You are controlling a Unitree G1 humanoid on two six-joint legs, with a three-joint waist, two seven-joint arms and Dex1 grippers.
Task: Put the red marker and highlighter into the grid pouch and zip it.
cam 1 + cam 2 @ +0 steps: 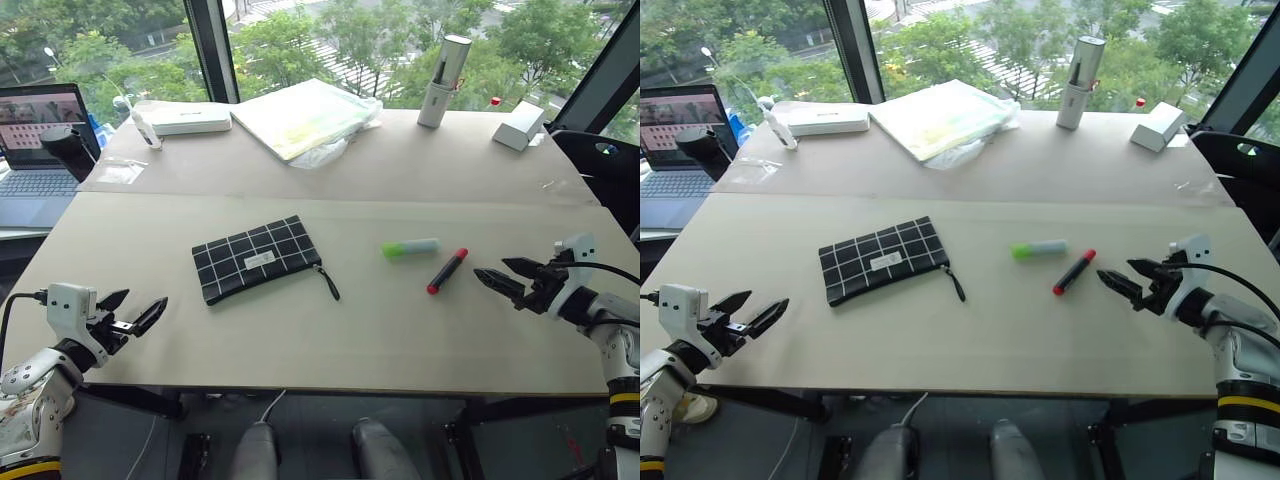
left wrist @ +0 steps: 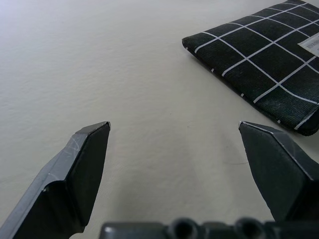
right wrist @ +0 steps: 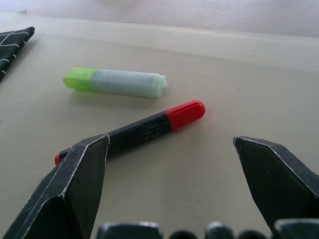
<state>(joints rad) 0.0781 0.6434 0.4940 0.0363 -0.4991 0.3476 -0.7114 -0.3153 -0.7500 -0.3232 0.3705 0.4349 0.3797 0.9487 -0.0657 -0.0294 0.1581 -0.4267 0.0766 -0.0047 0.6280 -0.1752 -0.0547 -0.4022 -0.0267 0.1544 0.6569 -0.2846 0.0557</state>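
Note:
The grid pouch (image 1: 257, 257) lies flat near the middle of the table, black with white lines, a white label and a zipper cord at its right end; its corner appears in the left wrist view (image 2: 264, 55). The highlighter (image 1: 410, 248) lies to its right, green end toward the pouch. Just right of it rests the red marker (image 1: 447, 270), lying at a slant, also seen close up (image 3: 144, 130) beside the highlighter (image 3: 117, 82). My right gripper (image 1: 502, 276) is open, a short way right of the marker. My left gripper (image 1: 132, 310) is open near the table's front left, left of the pouch.
At the table's back lie a white box (image 1: 185, 121), a plastic-wrapped pad (image 1: 305, 117), a tall white cylinder (image 1: 443, 82) and a small white block (image 1: 518, 126). A laptop (image 1: 40, 150) stands off the table's left edge.

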